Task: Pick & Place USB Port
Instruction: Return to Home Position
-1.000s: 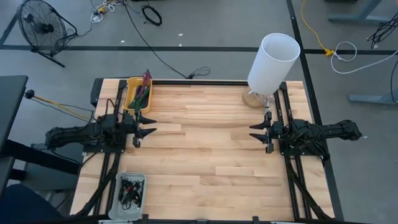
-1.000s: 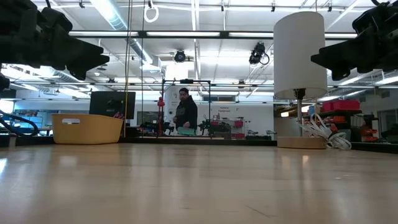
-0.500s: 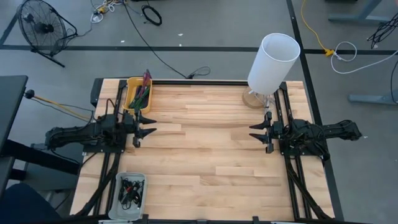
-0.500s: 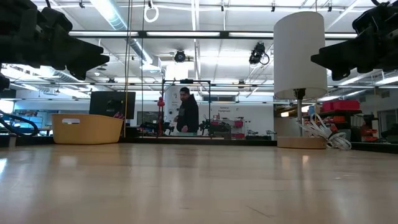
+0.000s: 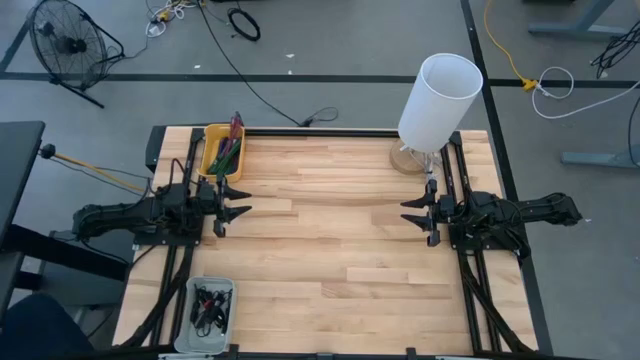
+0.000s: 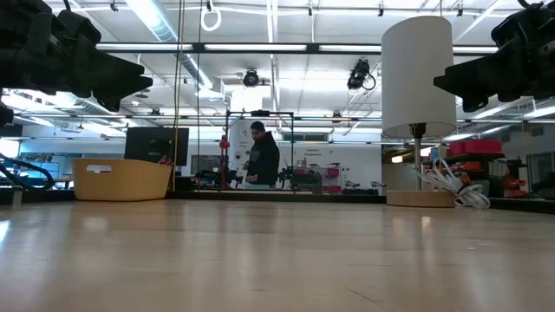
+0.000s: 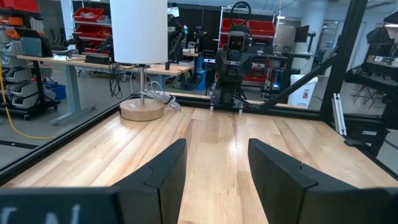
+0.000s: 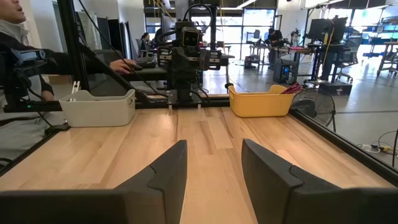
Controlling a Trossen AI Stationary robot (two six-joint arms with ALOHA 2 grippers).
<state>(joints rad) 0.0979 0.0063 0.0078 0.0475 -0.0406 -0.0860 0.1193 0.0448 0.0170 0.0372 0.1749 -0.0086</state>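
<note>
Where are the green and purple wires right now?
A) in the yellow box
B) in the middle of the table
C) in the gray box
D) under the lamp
A: seen from above, the green and purple cables lie in the yellow bin, while the gray bin holds only black cables.

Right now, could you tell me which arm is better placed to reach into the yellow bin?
Left. The left hand hovers open close to the yellow bin; the right hand sits across the table.
</note>
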